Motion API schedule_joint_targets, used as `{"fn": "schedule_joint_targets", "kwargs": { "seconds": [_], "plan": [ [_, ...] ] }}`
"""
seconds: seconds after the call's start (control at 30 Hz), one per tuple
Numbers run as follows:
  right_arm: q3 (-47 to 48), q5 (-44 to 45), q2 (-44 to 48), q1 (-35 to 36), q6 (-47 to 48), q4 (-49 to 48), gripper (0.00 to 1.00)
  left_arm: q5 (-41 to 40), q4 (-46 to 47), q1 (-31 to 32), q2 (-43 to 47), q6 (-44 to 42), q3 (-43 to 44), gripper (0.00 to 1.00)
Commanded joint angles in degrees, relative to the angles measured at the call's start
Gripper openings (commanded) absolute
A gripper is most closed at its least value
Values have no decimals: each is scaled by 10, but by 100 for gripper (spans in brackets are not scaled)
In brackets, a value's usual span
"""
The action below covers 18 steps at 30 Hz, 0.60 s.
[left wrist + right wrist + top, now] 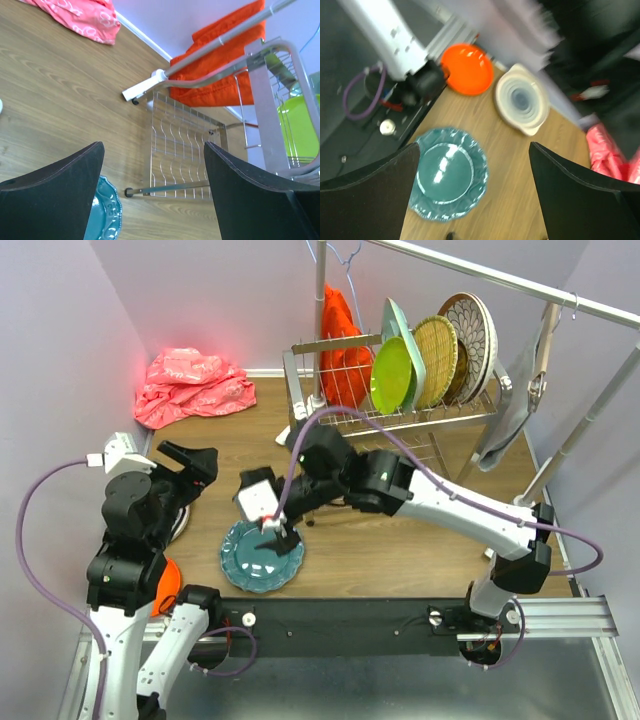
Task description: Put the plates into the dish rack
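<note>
Orange plate (468, 68), seemingly grey-swirl plate (521, 98) near teal plate (446, 172); pink cloth (190, 385) apart.

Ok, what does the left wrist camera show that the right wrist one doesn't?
Left wrist only: the dish rack, a lime green plate standing in it, and an orange cloth hanging behind its frame. Right wrist only: the orange plate and the grey-swirl dish. Both: the wooden table, the teal scalloped plate (whole in the right wrist view, just a rim in the left), the pink cloth, and each camera's own fingers, left fingers and right fingers, spread open.
</note>
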State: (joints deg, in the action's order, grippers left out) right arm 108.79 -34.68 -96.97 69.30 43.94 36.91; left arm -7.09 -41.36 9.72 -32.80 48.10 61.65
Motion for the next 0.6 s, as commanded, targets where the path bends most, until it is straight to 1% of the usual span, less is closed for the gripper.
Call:
{"fn": "schedule_joint_targets", "kwargs": {
  "seconds": [0.0, 0.1, 0.2, 0.23, 0.33, 0.37, 0.47, 0.57],
  "plan": [
    [-75, 97, 29, 39, 77, 19, 97, -62, -40, -2, -3, 2, 35, 89],
    [-107, 120, 34, 46, 87, 17, 97, -63, -44, -2, 4, 0, 45, 89],
    [-154, 158, 33, 60, 92, 6, 94, -53, -47, -2, 12, 0, 46, 89],
    [-183, 180, 34, 68, 94, -9, 93, -46, -49, -2, 14, 0, 45, 89],
    [-233, 228, 38, 81, 106, -39, 91, -37, -54, -2, 25, 1, 43, 89],
    [-265, 239, 39, 84, 107, -66, 91, -37, -56, -2, 28, 2, 42, 89],
    [-318, 270, 42, 91, 111, -106, 91, -39, -62, -2, 41, 5, 41, 89],
    [-352, 288, 42, 97, 110, -140, 90, -35, -63, -2, 50, 9, 36, 89]
  ]
}}
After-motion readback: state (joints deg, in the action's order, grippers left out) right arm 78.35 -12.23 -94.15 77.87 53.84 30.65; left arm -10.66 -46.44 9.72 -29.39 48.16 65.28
